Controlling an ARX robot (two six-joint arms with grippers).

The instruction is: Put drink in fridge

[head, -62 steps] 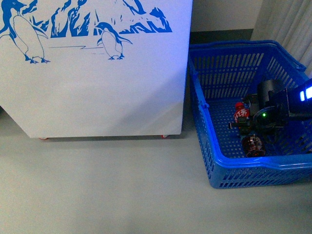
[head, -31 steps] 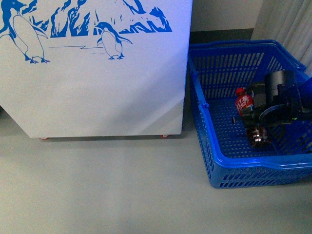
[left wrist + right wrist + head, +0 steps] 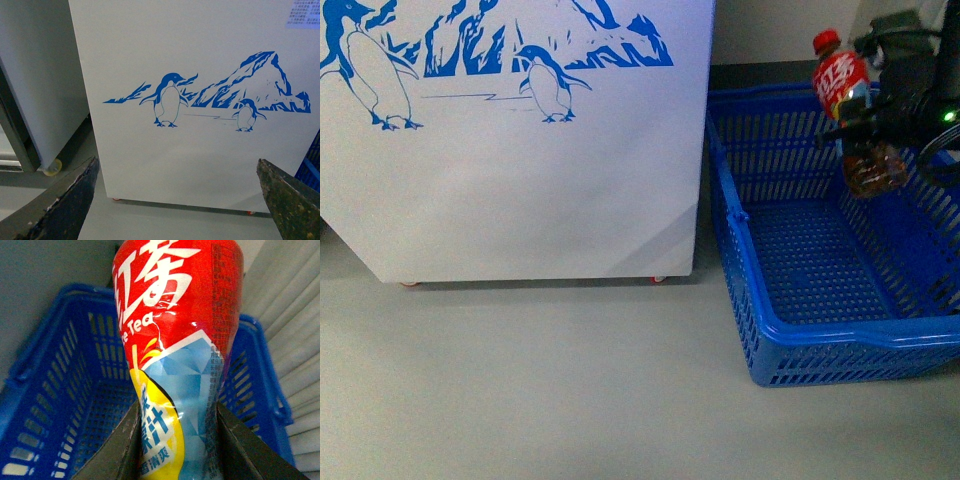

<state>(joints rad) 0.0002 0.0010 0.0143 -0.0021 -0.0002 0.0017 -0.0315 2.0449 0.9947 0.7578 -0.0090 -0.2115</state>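
The small plastic bottle of reddish-brown tea (image 3: 841, 78), red-capped with a glossy red, white and blue label, hangs tilted above the blue slotted plastic basket (image 3: 840, 331), near the smooth white penguin-printed fridge (image 3: 520, 190). The right gripper (image 3: 858, 124) clamps its mid-body, a sound hold: light, fairly stiff, probably slick. The left gripper (image 3: 175, 210) gapes empty.

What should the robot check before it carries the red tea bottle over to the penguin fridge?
1. Right gripper shut on the drink: ok.
2. Drink up off the floor of the basket: ok.
3. Red cap on the drink: ok.
4. Left gripper open and empty: ok.
5. Lid of the fridge open: cannot tell, its top is out of view.
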